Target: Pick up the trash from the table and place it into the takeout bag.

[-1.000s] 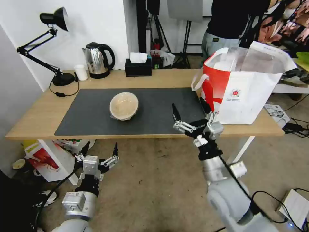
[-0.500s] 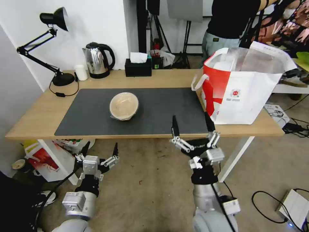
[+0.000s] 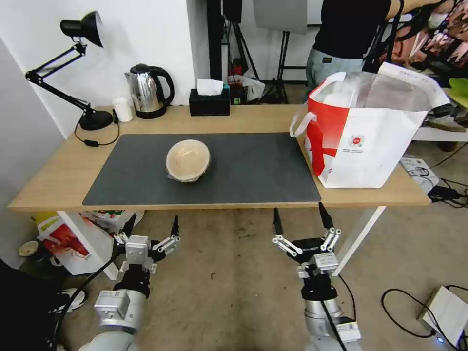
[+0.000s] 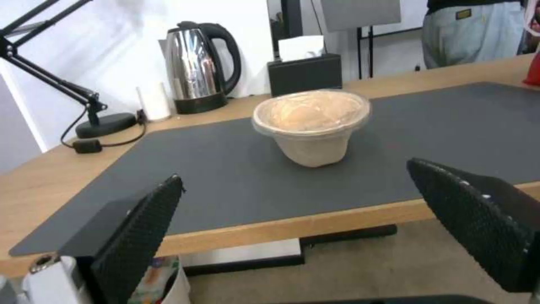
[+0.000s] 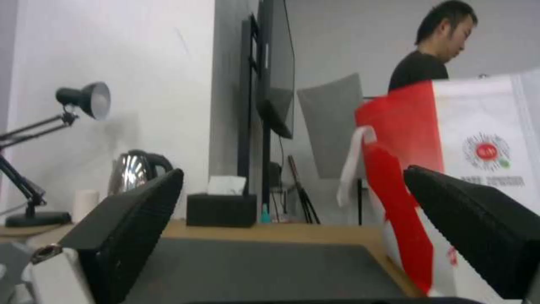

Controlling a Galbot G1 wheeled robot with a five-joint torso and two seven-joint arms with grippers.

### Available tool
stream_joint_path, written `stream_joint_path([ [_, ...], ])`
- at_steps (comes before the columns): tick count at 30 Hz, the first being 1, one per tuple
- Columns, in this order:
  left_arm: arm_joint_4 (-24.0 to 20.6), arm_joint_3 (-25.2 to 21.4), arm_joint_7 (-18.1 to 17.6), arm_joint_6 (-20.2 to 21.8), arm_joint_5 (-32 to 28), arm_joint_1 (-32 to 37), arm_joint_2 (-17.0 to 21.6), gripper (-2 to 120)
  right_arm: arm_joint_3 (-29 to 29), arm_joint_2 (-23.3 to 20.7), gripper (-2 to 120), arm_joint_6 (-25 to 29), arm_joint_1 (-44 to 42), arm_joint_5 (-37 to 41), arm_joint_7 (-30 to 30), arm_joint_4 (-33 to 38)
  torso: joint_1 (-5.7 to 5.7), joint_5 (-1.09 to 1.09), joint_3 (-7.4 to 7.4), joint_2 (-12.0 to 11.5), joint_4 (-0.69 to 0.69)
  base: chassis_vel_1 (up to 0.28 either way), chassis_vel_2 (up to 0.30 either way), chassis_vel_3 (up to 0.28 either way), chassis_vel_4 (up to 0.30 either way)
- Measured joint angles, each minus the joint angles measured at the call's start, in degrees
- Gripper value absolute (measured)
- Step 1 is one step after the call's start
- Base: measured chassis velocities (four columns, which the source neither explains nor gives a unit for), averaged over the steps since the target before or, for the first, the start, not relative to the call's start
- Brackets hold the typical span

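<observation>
Partly hidden: takeout bag (image 3: 370,146) contents.

Two silver-grey arms on show, round-jointed, each narrowing to a black wrist collar. Left gripper (image 3: 150,225) sits on a pale silver block with bright linkage bars; a black cable trails off that arm. Right gripper (image 3: 301,222) has a black body, small white lettering, silver links. Fingers (image 4: 136,228) are black, tapered, with diamond-textured pads.
</observation>
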Motion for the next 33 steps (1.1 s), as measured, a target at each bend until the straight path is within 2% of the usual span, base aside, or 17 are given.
stream_joint_path([
  [16, 0.00, 0.00, 0.00, 0.00, 0.00, 0.00, 0.00, 100, 0.85, -2.40, 100, -0.88, -1.01, 2.85, -1.13, 0.21, 0.00, -0.01, 0.00, 0.00, 0.00, 0.000, 0.000, 0.000, 0.000],
  [33, 0.00, 0.00, 0.00, 0.00, 0.00, 0.00, 0.00, 100, -1.40, -2.98, 100, -2.43, -1.63, 2.69, -3.38, 1.94, 0.00, -0.01, 0.00, 0.00, 0.00, 0.000, 0.000, 0.000, 0.000],
])
